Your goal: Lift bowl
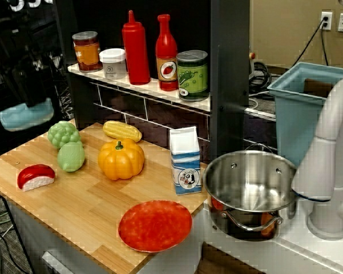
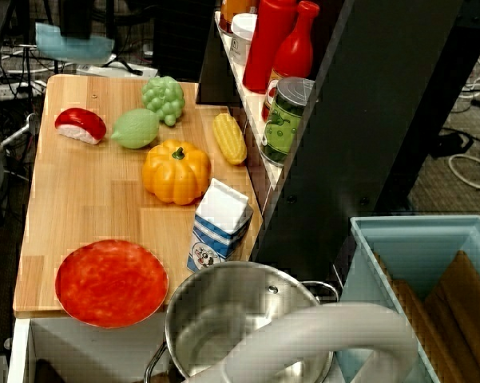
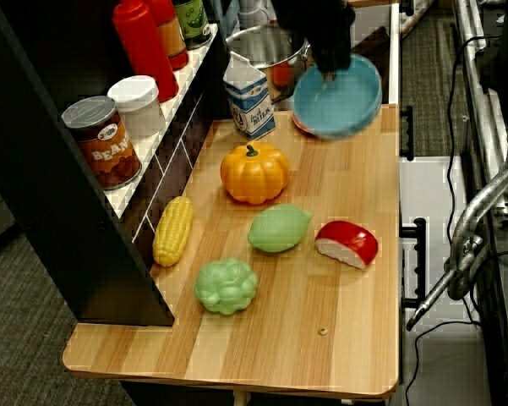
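We see a wooden tabletop [image 3: 338,279] carrying an orange pumpkin [image 3: 254,172], yellow corn [image 3: 173,229], green grapes [image 3: 226,286], a pale green lime [image 3: 278,228], a red-and-white sushi piece [image 3: 347,243], a milk carton [image 3: 249,96] and a red-orange plate [image 1: 154,225].

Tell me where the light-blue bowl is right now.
The bowl is off the table, held by its rim in the dark claw; in the front view it hangs at the far left, above the table edge beyond the green grapes.

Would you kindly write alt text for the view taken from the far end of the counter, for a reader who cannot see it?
A dark gripper holds a light-blue bowl by its rim, lifted above the wooden counter. Below lie an orange pumpkin, corn, a green lemon, green grapes and a red-topped sushi piece; a milk carton and steel pot stand behind.
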`<move>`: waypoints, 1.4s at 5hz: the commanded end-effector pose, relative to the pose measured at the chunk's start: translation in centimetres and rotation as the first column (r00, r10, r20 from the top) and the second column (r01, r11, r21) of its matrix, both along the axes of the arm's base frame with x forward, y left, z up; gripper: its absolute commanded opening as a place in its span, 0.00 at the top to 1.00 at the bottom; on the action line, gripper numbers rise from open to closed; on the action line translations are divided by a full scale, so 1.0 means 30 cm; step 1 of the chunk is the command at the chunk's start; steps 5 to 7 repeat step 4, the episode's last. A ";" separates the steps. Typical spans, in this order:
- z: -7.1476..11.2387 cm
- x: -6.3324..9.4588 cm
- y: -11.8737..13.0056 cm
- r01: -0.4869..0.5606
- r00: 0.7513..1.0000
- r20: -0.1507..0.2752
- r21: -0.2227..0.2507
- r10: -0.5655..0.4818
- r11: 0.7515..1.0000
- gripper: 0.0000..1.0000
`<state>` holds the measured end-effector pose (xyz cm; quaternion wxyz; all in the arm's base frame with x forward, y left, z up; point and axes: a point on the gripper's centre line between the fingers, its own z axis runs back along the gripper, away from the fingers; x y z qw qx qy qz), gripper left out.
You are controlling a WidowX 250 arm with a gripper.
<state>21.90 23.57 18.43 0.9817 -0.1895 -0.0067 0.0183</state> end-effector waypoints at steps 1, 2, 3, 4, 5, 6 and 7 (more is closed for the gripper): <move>0.097 -0.017 -0.011 0.006 1.000 0.025 0.043 -0.008 0.999 1.00; 0.105 -0.019 -0.012 0.009 1.000 0.022 0.036 -0.009 0.999 1.00; 0.112 -0.019 -0.007 0.005 1.000 0.023 0.029 -0.006 1.000 1.00; 0.112 -0.017 -0.001 0.002 1.000 0.021 0.029 -0.003 1.000 1.00; 0.112 -0.017 -0.001 0.002 1.000 0.021 0.029 -0.003 1.000 1.00; 0.112 -0.017 -0.001 0.002 1.000 0.021 0.029 -0.003 1.000 1.00; 0.112 -0.017 -0.001 0.002 1.000 0.021 0.029 -0.003 1.000 1.00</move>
